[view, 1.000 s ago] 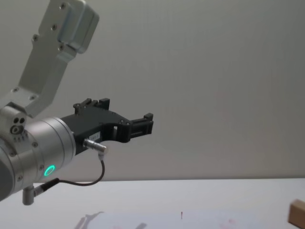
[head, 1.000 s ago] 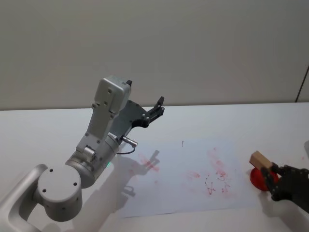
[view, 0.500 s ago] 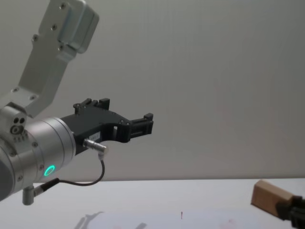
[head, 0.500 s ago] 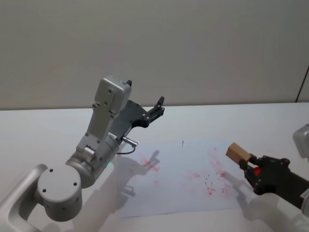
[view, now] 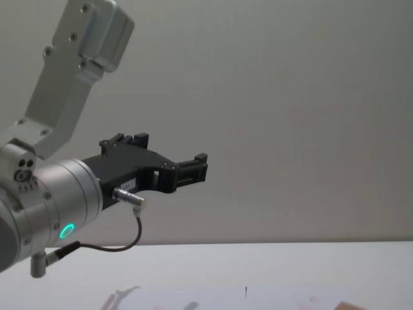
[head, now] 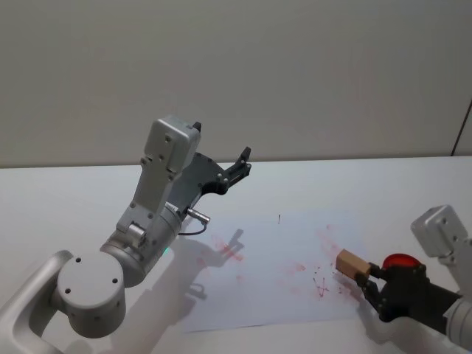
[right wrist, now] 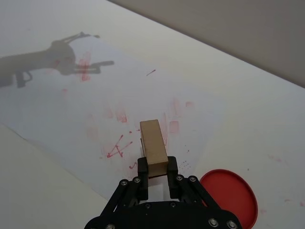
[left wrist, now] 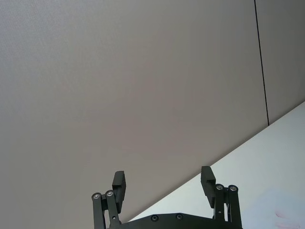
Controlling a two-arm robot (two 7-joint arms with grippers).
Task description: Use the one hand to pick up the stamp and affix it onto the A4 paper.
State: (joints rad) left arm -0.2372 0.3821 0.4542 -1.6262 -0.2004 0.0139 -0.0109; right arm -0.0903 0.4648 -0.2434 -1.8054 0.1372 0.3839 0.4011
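Nearest, the right gripper (right wrist: 156, 168) pinches the wooden stamp (right wrist: 153, 143), now clear of the red ink pad (head: 400, 261) and lower over the smudged right side of the A4 paper (head: 258, 295), so press-down looks next; the left gripper (left wrist: 162, 177) hangs spread, raised farther back.

The stamp (right wrist: 153, 145) is a pale tan wood block. The A4 paper (head: 265, 295) is white with pink-red smudges and 1 small dark tick. The right gripper (right wrist: 157, 164) and left gripper (left wrist: 162, 177) are black. The round disc (right wrist: 231, 193) is bright red, the table (head: 74, 199) white, and the left arm (view: 58, 194) silver with a green ring light (view: 66, 230).
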